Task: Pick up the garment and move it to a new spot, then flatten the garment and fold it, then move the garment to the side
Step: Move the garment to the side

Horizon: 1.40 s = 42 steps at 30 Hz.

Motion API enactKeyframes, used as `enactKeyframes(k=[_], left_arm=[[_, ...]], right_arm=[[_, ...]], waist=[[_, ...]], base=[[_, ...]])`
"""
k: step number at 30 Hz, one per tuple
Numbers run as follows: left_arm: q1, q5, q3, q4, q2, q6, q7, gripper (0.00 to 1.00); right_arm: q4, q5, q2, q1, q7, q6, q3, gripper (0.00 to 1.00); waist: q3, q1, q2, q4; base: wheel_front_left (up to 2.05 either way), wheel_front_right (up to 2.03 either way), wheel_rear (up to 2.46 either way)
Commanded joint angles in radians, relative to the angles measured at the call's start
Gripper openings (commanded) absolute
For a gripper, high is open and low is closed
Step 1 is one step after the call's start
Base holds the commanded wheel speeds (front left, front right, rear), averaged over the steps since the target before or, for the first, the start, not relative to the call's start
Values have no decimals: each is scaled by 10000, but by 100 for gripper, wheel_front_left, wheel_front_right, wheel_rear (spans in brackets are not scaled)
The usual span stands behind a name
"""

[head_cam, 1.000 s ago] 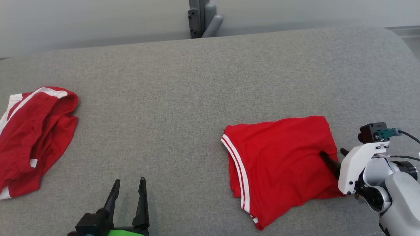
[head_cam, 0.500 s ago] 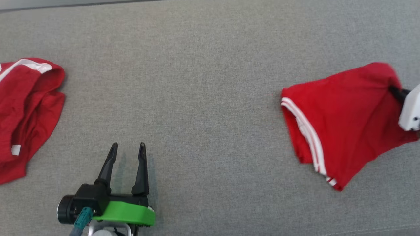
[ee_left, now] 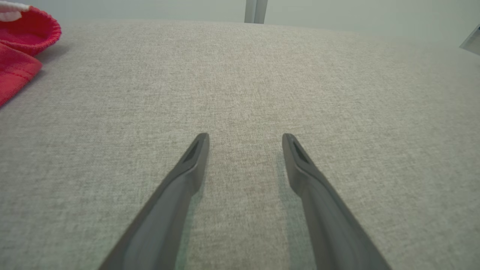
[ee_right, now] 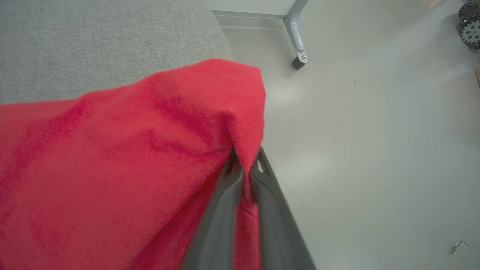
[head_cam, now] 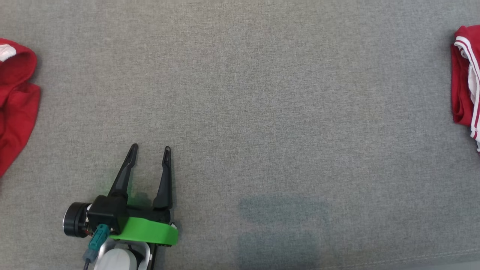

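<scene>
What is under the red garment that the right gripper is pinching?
Below the red fabric garment, pinched in the right gripper, is the grey fabric-covered surface; its corner reaches over pale floor. Part of the cloth still touches the surface.

Nothing to read in these shots, honestly. No lettering, logo, brand or number I can make out on the garment, it's just plain red cloth with white stripes along one edge. The other red garment, way off to the left of the left fingers, has a white patch near its top. It's too small and blurry to tell if anything's printed on it.
</scene>
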Motion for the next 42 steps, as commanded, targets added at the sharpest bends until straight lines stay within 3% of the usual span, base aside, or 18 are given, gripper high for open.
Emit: enactKeyframes(k=[1, 4, 7, 13, 16, 19, 23, 30, 32, 35, 42], left_arm=[[-189, 48, 84, -50, 27, -2, -27, 100], [-98, 5, 115, -108, 25, 109, -27, 100], [147, -43, 164, -67, 25, 197, -26, 100], [565, -462, 299, 105, 28, 340, -26, 100], [860, -750, 381, 306, 28, 398, -26, 100], [1088, -845, 441, 394, 27, 420, -26, 100], [1545, -1038, 544, 635, 27, 451, -26, 100], [2083, -1229, 790, 1262, 29, 491, -26, 100], [2107, -1343, 830, 1348, 24, 542, -26, 100], [2121, -1308, 849, 1377, 27, 576, -26, 100], [2276, -1333, 1122, 1556, 27, 387, -26, 100]], right_arm=[[393, -414, 127, -337, -274, -14, -28, 100], [979, -1160, 291, -774, -715, -15, 3, 100], [1180, -1556, 801, -1009, -1939, -14, -235, 100], [893, -1577, 1753, -424, -4457, -15, -466, 100], [339, -1710, 2304, 348, -5139, -14, -160, 100], [-279, -1775, 2582, 1060, -5339, -17, -82, 100], [-2257, -1807, 3326, 2952, -5451, -14, -528, 100], [-5628, -2675, 5355, 6879, -5450, -14, -1364, 100], [-5957, -2798, 6044, 7680, -5449, -14, -1435, 100], [-6250, -3208, 6557, 8423, -5450, -15, -1664, 100], [-6293, -3879, 7324, 9404, -5451, -14, -1829, 100]], waist=[[170, -2, 35, 7], [130, -2, 35, -51], [-171, -2, 35, -200], [-1339, -2, 35, -416], [-2111, -2, 35, -503], [-2625, -2, 35, -520], [-3523, -2, 35, -467], [-4554, -2, 35, -307], [-4760, -2, 35, -208], [-4909, -2, 35, -29], [-5347, -2, 35, 339]], base=[[0, 0, 0], [0, 0, 0], [0, 0, 0], [0, 0, 0], [0, 0, 0], [0, 0, 0], [0, 0, 0], [0, 0, 0], [0, 0, 0], [0, 0, 0], [0, 0, 0]])
